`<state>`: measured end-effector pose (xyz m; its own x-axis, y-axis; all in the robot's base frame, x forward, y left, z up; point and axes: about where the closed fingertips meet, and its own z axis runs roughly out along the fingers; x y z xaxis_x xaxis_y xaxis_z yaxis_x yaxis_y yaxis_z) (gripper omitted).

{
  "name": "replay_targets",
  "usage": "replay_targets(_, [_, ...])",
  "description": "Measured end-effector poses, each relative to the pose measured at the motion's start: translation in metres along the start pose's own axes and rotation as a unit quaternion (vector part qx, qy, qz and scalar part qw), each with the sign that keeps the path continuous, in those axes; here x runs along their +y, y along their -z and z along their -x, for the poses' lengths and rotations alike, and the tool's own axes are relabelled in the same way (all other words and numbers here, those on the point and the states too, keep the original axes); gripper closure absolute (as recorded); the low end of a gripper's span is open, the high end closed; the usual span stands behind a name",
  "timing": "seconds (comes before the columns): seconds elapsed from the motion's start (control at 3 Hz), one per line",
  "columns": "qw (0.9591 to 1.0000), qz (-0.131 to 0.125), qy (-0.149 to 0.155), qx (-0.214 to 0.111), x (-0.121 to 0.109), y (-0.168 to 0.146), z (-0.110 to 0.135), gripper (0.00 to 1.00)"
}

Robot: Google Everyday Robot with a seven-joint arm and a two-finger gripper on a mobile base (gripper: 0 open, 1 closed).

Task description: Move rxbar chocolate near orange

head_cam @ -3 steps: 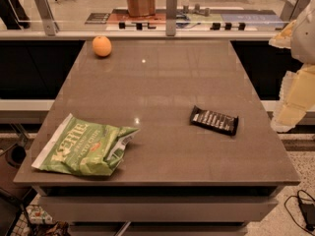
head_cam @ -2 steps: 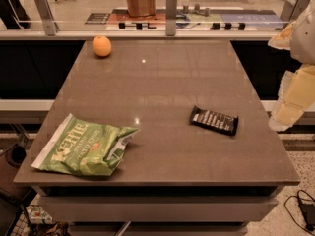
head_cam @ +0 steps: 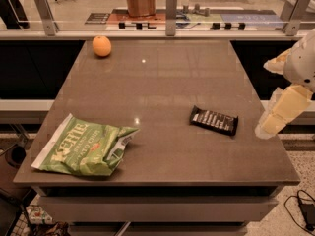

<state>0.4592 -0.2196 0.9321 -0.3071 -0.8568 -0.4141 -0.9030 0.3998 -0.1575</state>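
The rxbar chocolate (head_cam: pixel 214 120), a flat black bar with white lettering, lies on the grey table (head_cam: pixel 167 77) toward its right side. The orange (head_cam: pixel 101 46) sits at the table's far left corner, well away from the bar. My gripper (head_cam: pixel 275 116) hangs at the right edge of the camera view, just past the table's right edge, to the right of the bar and not touching it.
A large green chip bag (head_cam: pixel 83 145) lies at the table's front left. A glass rail with metal posts (head_cam: pixel 171 6) runs along the far edge. A cable (head_cam: pixel 302 208) lies on the floor at right.
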Motion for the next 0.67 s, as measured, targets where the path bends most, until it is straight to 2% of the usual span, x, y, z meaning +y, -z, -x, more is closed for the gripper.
replay_targets(0.33, [0.9984, 0.003, -0.034, -0.044, 0.000, -0.028, -0.006, 0.00])
replay_targets(0.67, [0.9946, 0.008, -0.057, -0.087, -0.003, -0.059, -0.007, 0.00])
